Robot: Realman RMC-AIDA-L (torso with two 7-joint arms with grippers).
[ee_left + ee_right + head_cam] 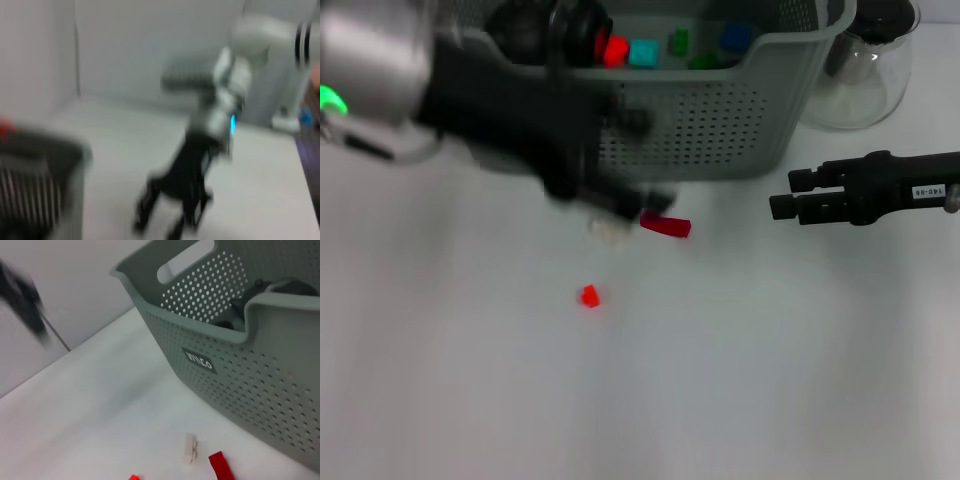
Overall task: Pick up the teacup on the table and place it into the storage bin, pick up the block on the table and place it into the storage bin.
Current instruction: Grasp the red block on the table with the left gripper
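Observation:
The grey-green storage bin [720, 130] stands at the back of the table, and its black label [199, 360] faces the right wrist view. A dark round thing [545, 30] that looks like the teacup lies inside it, beside several coloured blocks. On the table sit a small red block [589, 296] and a flat red piece [665, 226]. My left gripper [640, 205] is blurred just in front of the bin, right above the flat red piece. My right gripper [785, 194] hovers open and empty to the right of the bin.
A small beige piece [608, 230] lies beside the flat red piece [220, 466]. A clear glass carafe [865, 70] stands at the back right, next to the bin. The white table [720, 380] stretches out in front of the blocks.

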